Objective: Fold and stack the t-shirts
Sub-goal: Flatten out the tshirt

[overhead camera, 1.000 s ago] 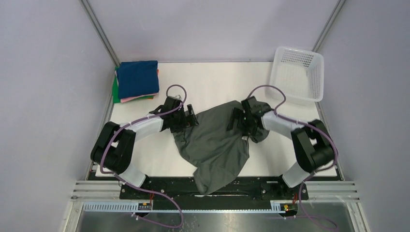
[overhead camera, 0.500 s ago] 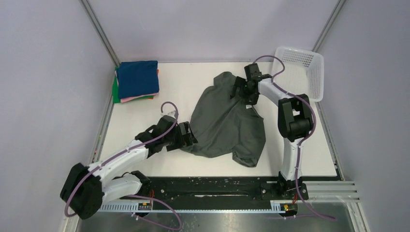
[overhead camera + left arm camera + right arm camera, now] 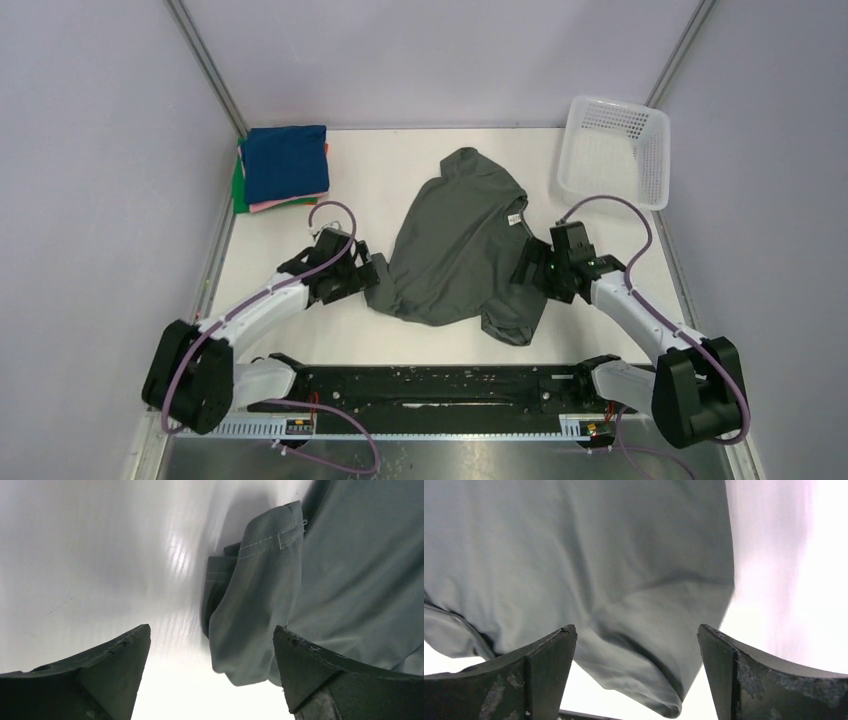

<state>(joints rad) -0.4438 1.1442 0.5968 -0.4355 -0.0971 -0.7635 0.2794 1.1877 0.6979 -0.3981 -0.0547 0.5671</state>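
The dark grey-green t-shirt [image 3: 462,245] lies crumpled on the white table, collar toward the right. My left gripper [image 3: 368,275] is open at the shirt's near left edge; the left wrist view shows a folded sleeve hem [image 3: 255,605] between the spread fingers. My right gripper [image 3: 530,270] is open at the shirt's right edge; its wrist view shows a rumpled fold of the shirt [image 3: 639,630] between the jaws, not pinched. A folded stack with the navy blue shirt [image 3: 285,160] on top of pink, orange and green ones sits at the back left corner.
A white plastic mesh basket [image 3: 615,150] stands at the back right corner. Grey walls close the table on three sides. The black rail [image 3: 440,380] with the arm bases runs along the near edge.
The right arm has moved from near the shirt's collar to its near right edge. The left gripper has shifted slightly toward the near side along the left edge. The shirt lies flatter.
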